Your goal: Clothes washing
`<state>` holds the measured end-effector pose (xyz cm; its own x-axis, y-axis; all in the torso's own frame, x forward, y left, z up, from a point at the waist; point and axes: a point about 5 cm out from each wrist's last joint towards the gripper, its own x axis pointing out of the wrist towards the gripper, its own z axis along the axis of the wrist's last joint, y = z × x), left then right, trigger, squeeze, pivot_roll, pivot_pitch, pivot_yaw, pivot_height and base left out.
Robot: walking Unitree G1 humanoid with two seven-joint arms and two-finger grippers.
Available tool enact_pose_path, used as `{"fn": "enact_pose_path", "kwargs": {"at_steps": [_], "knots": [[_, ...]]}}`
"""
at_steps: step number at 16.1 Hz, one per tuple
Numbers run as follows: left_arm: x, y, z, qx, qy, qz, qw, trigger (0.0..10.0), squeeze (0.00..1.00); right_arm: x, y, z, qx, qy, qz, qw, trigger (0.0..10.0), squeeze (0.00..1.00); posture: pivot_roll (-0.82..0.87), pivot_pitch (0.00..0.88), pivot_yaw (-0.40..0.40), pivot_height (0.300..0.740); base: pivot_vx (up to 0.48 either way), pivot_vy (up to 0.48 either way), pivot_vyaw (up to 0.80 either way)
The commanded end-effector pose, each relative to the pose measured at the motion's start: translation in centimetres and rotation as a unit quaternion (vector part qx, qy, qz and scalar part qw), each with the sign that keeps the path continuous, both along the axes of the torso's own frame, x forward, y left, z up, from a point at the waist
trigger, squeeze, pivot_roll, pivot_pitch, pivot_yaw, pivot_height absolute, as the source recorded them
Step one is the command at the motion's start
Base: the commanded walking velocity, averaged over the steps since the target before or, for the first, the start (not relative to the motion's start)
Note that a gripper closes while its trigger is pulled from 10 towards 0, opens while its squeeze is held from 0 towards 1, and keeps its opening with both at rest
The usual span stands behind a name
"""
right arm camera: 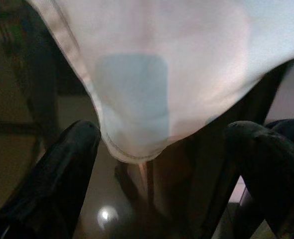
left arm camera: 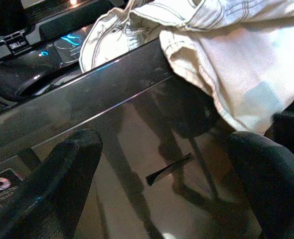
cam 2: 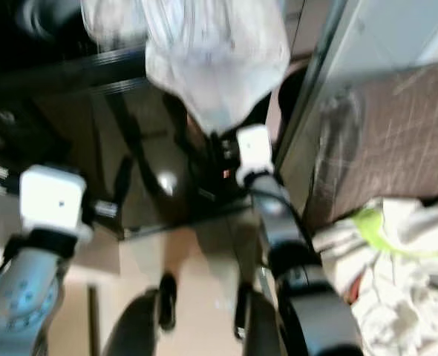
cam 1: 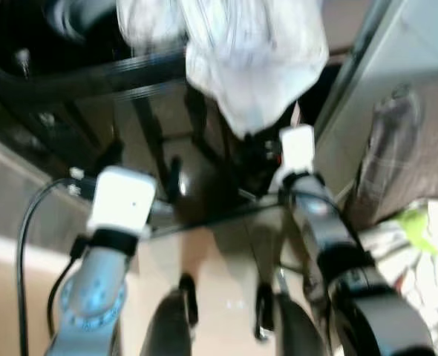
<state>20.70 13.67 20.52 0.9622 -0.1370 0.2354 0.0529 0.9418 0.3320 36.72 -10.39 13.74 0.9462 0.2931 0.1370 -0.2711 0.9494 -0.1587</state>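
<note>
A white striped cloth point(cam 1: 252, 59) is seen hanging over the top front edge of a shiny black washing machine point(left arm camera: 112, 129). Part of the cloth droops down the dark front panel. The left gripper point(left arm camera: 162, 184) is held in front of that panel, below the cloth, and its jaws are spread wide apart with nothing between them. The right gripper point(right arm camera: 162, 174) is held just under the lowest hanging tip of the cloth. Its jaws are also wide apart, and the cloth is not touched by them. More white and green clothes point(cam 2: 397, 259) are piled low on the robot's right. The head views are blurred.
</note>
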Motion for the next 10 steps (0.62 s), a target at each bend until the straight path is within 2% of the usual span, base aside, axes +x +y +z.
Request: {"fn": "enact_pose_path", "kwargs": {"at_steps": [1,3,7,10], "knots": [[-0.5,0.3,0.0,0.005,0.007,0.011,1.0,10.0,0.0,0.5,0.1,0.3,-0.008,-0.003,-0.01,1.0,10.0,0.0,0.22,0.369,0.041,0.74,0.0,0.0,0.0],[-0.8,0.1,0.0,0.001,0.01,0.012,1.0,10.0,0.0,1.6,0.2,1.7,-0.014,-0.01,-0.02,1.0,10.0,0.0,0.23,0.363,0.028,0.74,0.0,0.0,0.0],[-0.8,-0.1,-0.2,-0.003,0.014,0.013,1.0,10.0,0.0,2.7,0.2,3.7,-0.018,-0.023,-0.039,0.999,10.0,0.0,0.23,0.36,0.024,0.74,0.0,0.0,0.0],[-0.9,-0.3,-0.2,-0.003,0.017,0.011,1.0,10.0,0.0,3.5,0.6,5.5,-0.04,-0.036,-0.045,0.998,10.0,0.0,0.24,0.364,0.023,0.74,0.0,0.0,0.0]]}}
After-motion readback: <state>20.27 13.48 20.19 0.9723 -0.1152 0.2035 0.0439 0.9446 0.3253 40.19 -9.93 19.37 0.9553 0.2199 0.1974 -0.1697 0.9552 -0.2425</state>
